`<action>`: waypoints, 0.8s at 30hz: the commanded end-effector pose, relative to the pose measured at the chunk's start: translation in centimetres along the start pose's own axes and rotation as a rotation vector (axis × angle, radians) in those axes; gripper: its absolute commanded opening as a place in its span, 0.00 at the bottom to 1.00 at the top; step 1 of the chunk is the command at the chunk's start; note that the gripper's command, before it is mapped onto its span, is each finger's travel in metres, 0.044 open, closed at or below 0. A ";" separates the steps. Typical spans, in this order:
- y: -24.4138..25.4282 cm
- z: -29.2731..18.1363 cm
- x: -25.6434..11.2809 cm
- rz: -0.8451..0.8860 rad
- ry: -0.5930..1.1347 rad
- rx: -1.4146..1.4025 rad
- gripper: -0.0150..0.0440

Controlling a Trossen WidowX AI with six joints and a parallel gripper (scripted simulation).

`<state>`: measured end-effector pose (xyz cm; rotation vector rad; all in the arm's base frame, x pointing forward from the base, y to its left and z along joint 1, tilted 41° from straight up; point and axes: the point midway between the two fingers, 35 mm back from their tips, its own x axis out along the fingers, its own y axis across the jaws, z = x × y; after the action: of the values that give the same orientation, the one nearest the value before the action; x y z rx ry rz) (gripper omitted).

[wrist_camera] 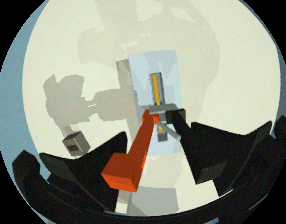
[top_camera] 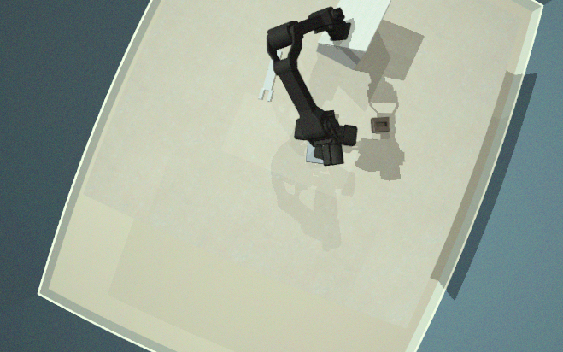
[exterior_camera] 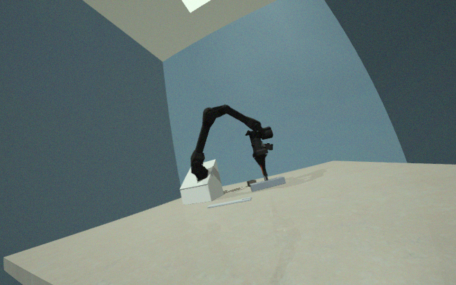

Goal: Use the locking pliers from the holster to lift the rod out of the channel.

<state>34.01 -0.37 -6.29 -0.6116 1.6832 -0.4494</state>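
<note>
Item: gripper [exterior_camera: 266, 176] [wrist_camera: 159, 131], mine, clamped on pliers [wrist_camera: 164, 109]; yellow rod [wrist_camera: 156, 90] beneath, lengthwise along channel [wrist_camera: 162, 81].

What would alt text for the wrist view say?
The gripper holds the orange-and-black-handled pliers, their grey jaws over a pale blue block whose slot contains a yellow rod; a small brown holster stands left.

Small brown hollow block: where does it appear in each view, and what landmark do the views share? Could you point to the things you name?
Top: small brown hollow block [top_camera: 374, 125] [exterior_camera: 251, 183] [wrist_camera: 82, 140], right of centre.
Exterior: just below centre, slightly right.
Wrist: lower left.
Shared landmark: pale blue rectangular block [top_camera: 313, 155] [exterior_camera: 268, 184] [wrist_camera: 139, 62].
</note>
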 end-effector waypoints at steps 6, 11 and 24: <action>-0.2 0.1 0.1 -0.003 -0.001 -0.002 0.76; -0.3 0.1 0.1 -0.003 -0.001 -0.002 0.75; -0.4 0.1 0.1 -0.004 -0.001 -0.002 0.72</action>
<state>34.07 -0.42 -6.19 -0.6143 1.6816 -0.4448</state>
